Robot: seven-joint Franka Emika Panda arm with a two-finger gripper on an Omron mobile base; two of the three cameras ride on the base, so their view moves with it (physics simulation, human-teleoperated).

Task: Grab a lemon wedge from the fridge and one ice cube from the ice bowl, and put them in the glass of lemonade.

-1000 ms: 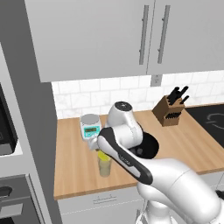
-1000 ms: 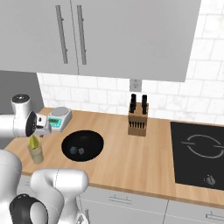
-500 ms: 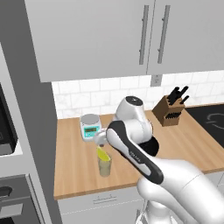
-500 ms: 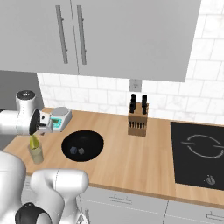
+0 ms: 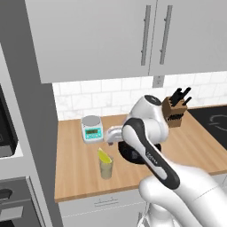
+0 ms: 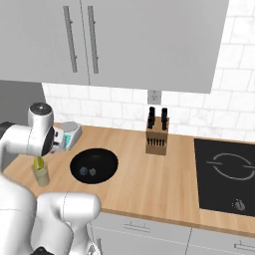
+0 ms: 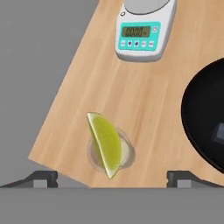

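Since a second ago, the arm's wrist has swung away from above the glass of lemonade point(image 5: 106, 168) toward the ice bowl point(image 6: 94, 166), leaving the glass in plain sight in the left base view. Seen from the hand view, the fingers point(image 7: 112, 177) stand spread wide apart with nothing between them, their dark tips at either side of the bottom edge. Between those tips and a little beyond them sits the glass of lemonade point(image 7: 111, 151), with the lemon wedge point(image 7: 106, 144) resting in it, its pointed ends sticking out over the rim. The glass stands on the wooden counter point(image 5: 80, 168) near its front edge. Behind it, toward the tiled wall, sits the white kitchen scale point(image 7: 142, 30) with a teal display. Just right of the glass lies the wide black ice bowl point(image 7: 203, 116); in the right base view two small ice cubes point(image 6: 88, 172) rest on its bottom. Farther along the counter stand a wooden knife block point(image 6: 157, 137) and a black stovetop point(image 6: 226, 175).
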